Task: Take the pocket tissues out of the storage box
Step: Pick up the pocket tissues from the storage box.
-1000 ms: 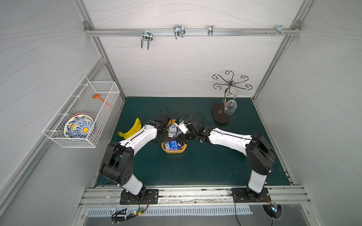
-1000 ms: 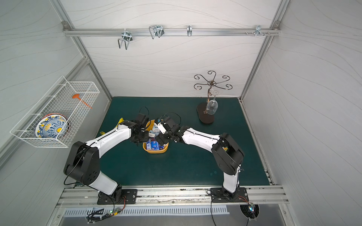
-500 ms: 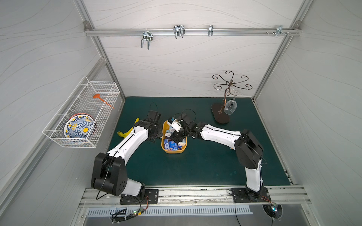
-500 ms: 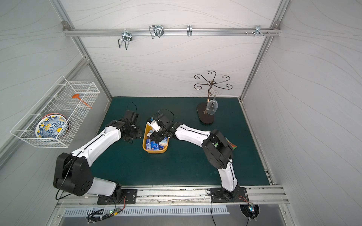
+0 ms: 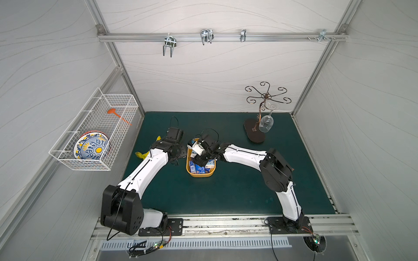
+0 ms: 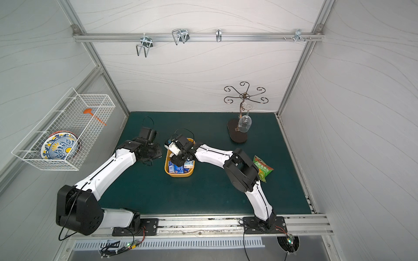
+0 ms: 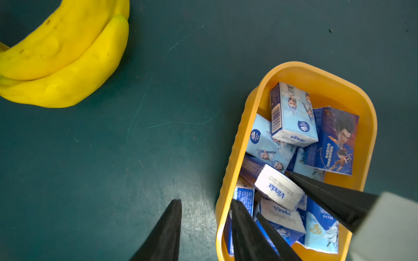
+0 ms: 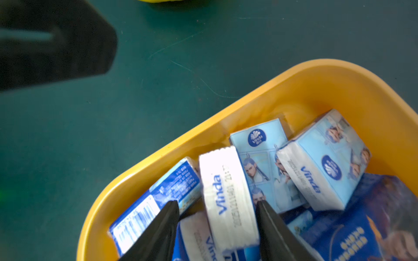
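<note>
The yellow-orange storage box (image 5: 200,175) (image 6: 179,175) (image 7: 316,70) (image 8: 305,85) lies mid-mat with several blue and white pocket tissues (image 5: 201,167) (image 6: 181,168) (image 7: 291,117) (image 8: 321,162) in it. My right gripper (image 8: 217,202) (image 7: 274,194) (image 5: 199,158) reaches into the box. Its jaws flank an upright white-ended packet (image 8: 228,196) (image 7: 279,189): one finger touches it, the other stands a little off. My left gripper (image 7: 207,201) (image 5: 182,156) is set narrow over the box's left wall, with one finger (image 7: 246,235) inside and the other (image 7: 167,230) outside over the mat.
Bananas (image 7: 63,56) (image 5: 141,154) lie left of the box. A green snack bag (image 6: 262,168) lies behind my right elbow. A metal stand (image 5: 254,133) with a hanging wine glass (image 5: 266,123) is at the back right. A wire basket (image 5: 95,131) hangs on the left wall.
My right jaws have narrowed around the upright packet inside the box. My left arm swung left off the box, and its gripper now straddles the left wall. The box stayed put.
</note>
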Controlling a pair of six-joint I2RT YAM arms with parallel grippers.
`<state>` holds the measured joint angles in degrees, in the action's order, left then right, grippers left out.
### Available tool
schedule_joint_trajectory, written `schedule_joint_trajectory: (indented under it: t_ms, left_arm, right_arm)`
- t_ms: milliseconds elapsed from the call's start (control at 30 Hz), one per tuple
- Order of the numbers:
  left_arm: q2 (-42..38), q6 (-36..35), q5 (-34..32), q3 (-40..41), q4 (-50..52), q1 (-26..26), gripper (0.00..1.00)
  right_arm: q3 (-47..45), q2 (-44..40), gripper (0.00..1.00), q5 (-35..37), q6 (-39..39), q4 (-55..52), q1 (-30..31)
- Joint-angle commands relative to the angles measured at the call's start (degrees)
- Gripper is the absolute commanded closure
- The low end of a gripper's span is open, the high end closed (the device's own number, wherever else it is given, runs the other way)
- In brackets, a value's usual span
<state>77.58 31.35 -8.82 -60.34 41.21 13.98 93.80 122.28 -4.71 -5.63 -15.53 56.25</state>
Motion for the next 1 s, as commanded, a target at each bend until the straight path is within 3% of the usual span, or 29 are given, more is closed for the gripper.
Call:
schedule_joint_trajectory:
  t_ms: [0,167,300,533,700,967]
  left_arm:
    - [-1.03,0.72,-1.37,0.64,-2.17,-0.27,0.6]
    - [-0.68,1.32,-1.38,0.83,-2.58,-0.61,0.61]
    - [-2.67,3.89,-4.2,2.51,-4.11,-0.61,0.62]
    - [-5.69,5.29,-7.2,4.32,-5.44,-0.72,0.63]
    - [-5.6,5.25,-7.32,4.17,-5.37,-0.71,0.63]
    - [-4.11,5.38,-6.56,3.84,-6.45,-0.71,0.65]
  right_arm:
    - [0.57,0.95,0.5,1.11,-0.26,-0.94,0.43]
    - [-0.96,-0.55,0.67,2.06,0.17,0.64,0.44]
    - [-3.27,-3.79,0.71,2.92,0.95,2.62,0.33]
    - [-8.89,-13.21,0.73,2.42,4.3,5.81,-1.58]
    - [-11.35,-20.88,0.74,0.49,7.35,0.38,-5.12]
    - [-23.66,-33.69,0.74,-8.72,13.33,-8.63,-17.92]
